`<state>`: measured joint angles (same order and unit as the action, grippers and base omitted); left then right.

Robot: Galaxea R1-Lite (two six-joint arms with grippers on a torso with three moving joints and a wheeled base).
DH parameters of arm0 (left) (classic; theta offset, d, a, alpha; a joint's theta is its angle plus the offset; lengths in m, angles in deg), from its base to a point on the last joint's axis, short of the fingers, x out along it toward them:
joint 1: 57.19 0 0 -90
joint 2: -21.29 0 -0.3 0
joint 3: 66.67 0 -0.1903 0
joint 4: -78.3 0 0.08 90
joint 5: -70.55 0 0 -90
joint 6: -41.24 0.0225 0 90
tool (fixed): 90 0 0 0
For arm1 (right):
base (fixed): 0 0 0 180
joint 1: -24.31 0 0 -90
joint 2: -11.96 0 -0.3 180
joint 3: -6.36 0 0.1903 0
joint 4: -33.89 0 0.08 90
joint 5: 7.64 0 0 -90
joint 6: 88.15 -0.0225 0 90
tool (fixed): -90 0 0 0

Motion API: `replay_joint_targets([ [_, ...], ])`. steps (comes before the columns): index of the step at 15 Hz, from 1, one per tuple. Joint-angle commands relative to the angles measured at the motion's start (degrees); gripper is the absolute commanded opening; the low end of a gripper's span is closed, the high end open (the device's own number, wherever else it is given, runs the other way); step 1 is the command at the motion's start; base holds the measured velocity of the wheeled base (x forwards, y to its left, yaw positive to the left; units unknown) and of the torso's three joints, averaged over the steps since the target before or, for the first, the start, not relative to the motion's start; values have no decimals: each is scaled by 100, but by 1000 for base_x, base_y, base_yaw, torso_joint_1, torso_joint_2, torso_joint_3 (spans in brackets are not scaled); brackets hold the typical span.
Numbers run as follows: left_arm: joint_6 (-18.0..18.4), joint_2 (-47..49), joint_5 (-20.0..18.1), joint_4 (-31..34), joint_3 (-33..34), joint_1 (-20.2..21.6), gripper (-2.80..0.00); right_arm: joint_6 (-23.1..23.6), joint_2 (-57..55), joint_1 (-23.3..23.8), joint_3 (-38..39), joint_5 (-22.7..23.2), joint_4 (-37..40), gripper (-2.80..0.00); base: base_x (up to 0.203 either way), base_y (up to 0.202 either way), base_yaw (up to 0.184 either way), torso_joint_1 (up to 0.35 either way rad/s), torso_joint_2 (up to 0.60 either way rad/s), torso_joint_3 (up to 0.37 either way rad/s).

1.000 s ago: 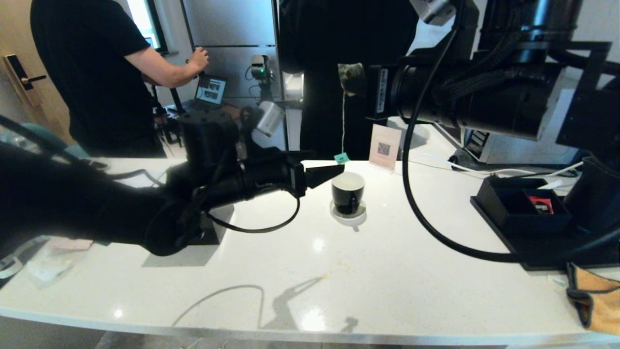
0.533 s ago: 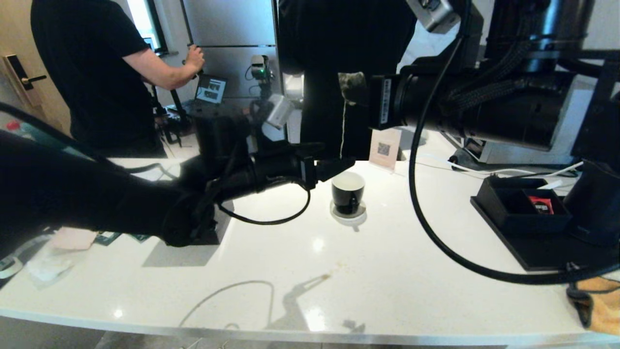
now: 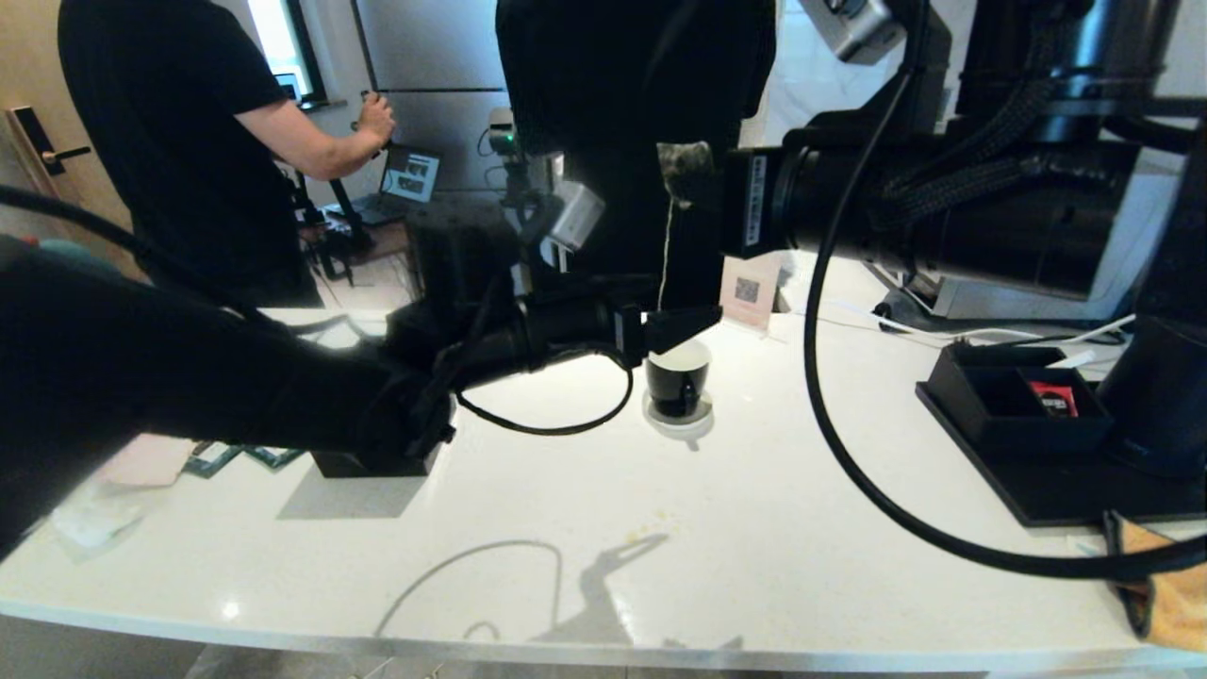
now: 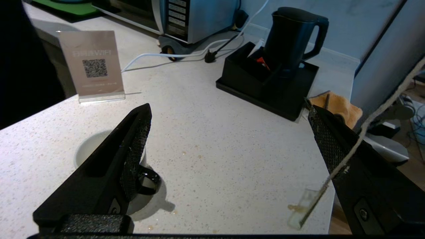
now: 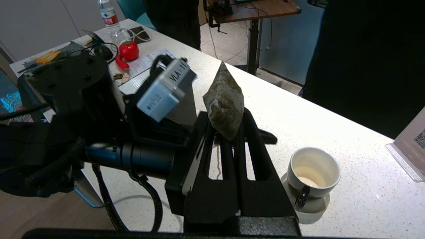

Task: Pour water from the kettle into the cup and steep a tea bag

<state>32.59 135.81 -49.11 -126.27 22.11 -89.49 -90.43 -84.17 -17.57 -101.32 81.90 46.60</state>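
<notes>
Two grippers meet above the cup (image 3: pixel 677 375) mid-worktop: our right gripper (image 5: pixel 229 132) pinches the tea bag (image 5: pixel 224 105); left gripper (image 4: pixel 229 146), spread wide and empty, must catch the string (image 4: pixel 372 119).

Looks like a hotel-room or serviced-apartment kitchenette used as a robot test site. White speckled stone counter (image 3: pixel 660 490) carries a black hospitality tray (image 4: pixel 265 96) with a matte black electric kettle (image 4: pixel 292 36), a black sachet box (image 3: pixel 1014 401), and a clear acrylic stand with a WiFi QR-code card (image 4: pixel 93 64). Microwave-like appliance (image 4: pixel 196 16) at the back. Electronic door lock (image 3: pixel 38 151) on a wooden door. Person in black T-shirt (image 3: pixel 179 141) at a laptop (image 3: pixel 410 179).
</notes>
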Motion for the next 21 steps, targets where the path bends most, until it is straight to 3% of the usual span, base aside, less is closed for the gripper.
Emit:
replay_joint_targets([
  [1, 4, 62, -49, -41, -26, -54, 0, -1, 25, -4, 36, 2, -7, -280, 0, 0, 0, 0, 0, 0],
  [12, 66, 123, -5, -58, -44, -48, 0, 8, 34, -30, 90, 2, -7, -280, 0, 0, 0, 0, 0, 0],
  [15, 5, 238, 21, -583, -18, -31, 0, 8, 34, -48, 90, 2, -7, -280, 0, 0, 0, 0, 0, 0],
  [21, 4, 238, 13, -612, 7, -39, 0, 8, 60, -51, 91, 2, -5, -280, 0, 0, 0, 0, 0, 0],
])
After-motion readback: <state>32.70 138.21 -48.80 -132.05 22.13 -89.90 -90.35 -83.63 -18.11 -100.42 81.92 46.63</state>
